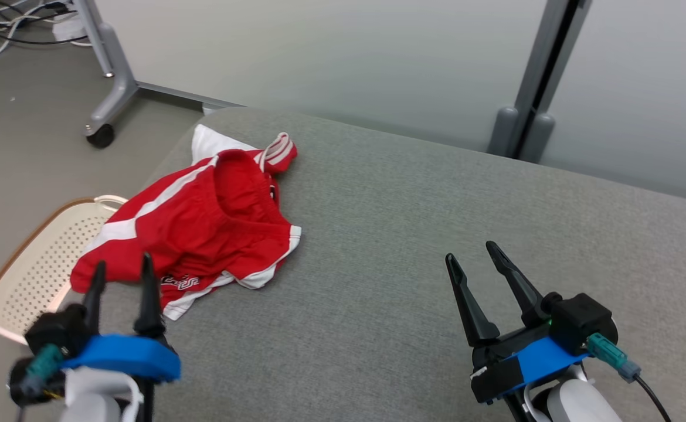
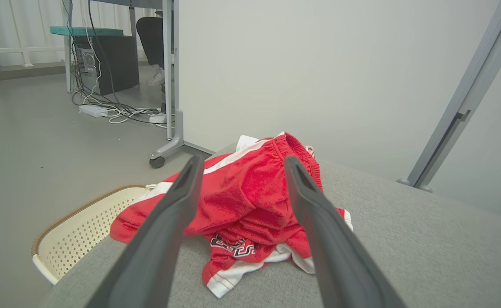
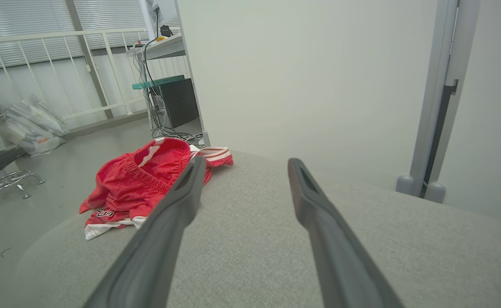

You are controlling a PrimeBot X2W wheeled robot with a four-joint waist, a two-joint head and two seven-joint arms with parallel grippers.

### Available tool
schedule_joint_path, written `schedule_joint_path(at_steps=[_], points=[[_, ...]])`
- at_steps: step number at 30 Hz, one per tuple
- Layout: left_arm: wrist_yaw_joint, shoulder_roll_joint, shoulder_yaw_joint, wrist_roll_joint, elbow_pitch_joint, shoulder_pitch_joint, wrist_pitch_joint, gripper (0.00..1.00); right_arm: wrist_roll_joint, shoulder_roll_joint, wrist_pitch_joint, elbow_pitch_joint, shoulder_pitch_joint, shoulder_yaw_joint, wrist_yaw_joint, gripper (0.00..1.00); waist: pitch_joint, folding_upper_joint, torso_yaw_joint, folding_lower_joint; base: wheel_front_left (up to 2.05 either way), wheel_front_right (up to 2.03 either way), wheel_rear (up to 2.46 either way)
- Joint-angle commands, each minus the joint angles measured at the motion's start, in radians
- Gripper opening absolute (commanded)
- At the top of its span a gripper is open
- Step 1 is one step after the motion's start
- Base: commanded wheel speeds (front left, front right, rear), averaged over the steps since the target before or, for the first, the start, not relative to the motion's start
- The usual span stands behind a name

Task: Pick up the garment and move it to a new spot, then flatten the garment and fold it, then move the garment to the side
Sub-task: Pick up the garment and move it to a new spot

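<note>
Left gripper (image 1: pixel 122 261): fingers spread wide, nothing between.
Right gripper (image 1: pixel 469 251): likewise spread, empty, above bare grey cushion (image 1: pixel 407 234).
Red-and-white garment (image 1: pixel 202 228): crumpled, just ahead of left gripper's tips, well off to left of right gripper, by cushion's corner.
Perforated basket (image 1: pixel 38 264): left of left gripper, past cushion's edge.
</note>
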Motion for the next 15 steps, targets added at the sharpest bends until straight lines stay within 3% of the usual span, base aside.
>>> schedule_joint_path(at_steps=[1,9,11,15], points=[[-0.005,0.014,0.008,-0.017,-0.010,-0.031,0.022,1.00,0.003,-0.007,-0.003,-0.005,-0.013,-0.003,0.000,1.00,0.001,0.0000,-0.010,0.0000,0.00,0.00,0.00],[-0.016,0.151,0.076,-0.183,-0.086,-0.221,0.380,1.00,0.004,-0.011,-0.003,-0.024,-0.043,-0.004,0.000,1.00,0.064,0.0000,-0.122,0.0000,0.00,0.00,0.00],[-0.010,0.203,0.092,-0.217,-0.057,-0.278,0.513,1.00,0.008,-0.012,-0.003,-0.026,-0.059,-0.001,0.000,1.00,0.094,0.0000,-0.170,0.0000,0.00,0.00,0.00],[-0.003,0.256,0.106,-0.261,0.024,-0.344,0.666,1.00,0.012,-0.011,-0.003,-0.028,-0.079,0.001,0.000,1.00,0.132,0.0000,-0.234,0.0000,0.00,0.00,0.00]])
